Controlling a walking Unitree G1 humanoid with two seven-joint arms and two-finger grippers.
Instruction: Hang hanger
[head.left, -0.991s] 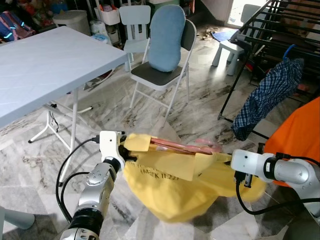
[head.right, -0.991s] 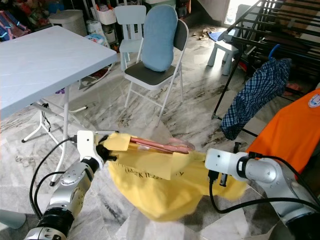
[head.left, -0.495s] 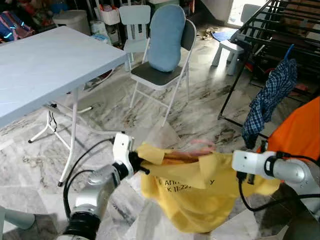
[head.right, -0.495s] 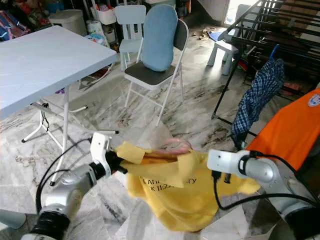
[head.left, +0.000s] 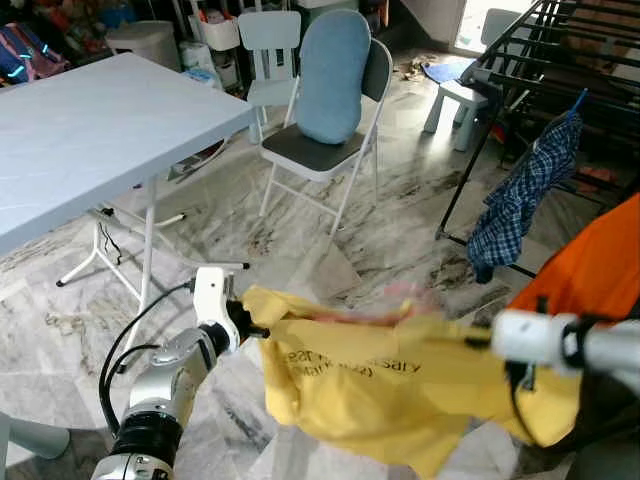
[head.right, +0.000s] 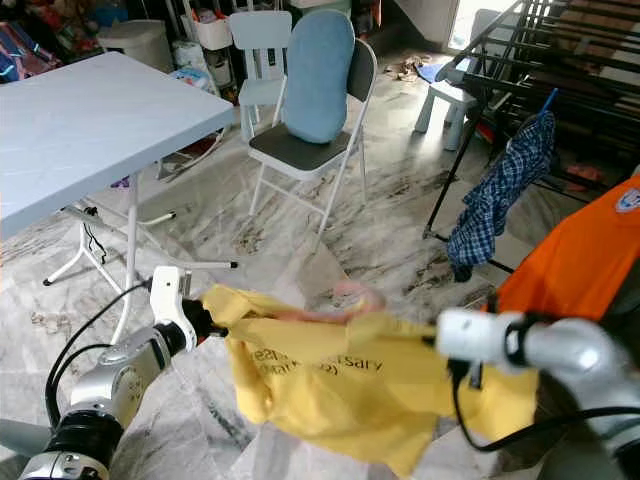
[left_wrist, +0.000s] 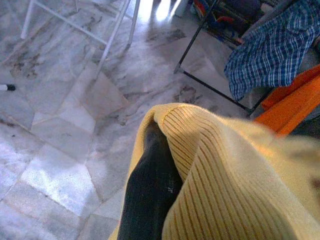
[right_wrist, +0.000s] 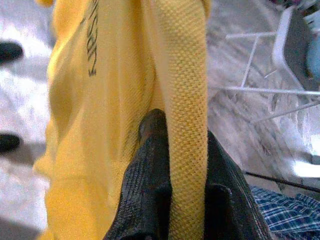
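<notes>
From the head views, the left gripper (head.left: 243, 318) and right gripper (head.left: 478, 340) are stretching a yellow knit shirt (head.left: 390, 375) above the marble floor (head.left: 300, 215), while in each wrist view the black fingers (left_wrist: 150, 200) are clenching its ribbed edge.

- Daylight brightens the room, glaring white off the marble floor (left_wrist: 55, 185).
- Motion blur smears the yellow shirt (head.left: 400, 385) and right arm (head.left: 570, 345).
- Soft shadows sit beneath the folding chair (head.left: 320, 150); backgrounds stay sharp.
</notes>
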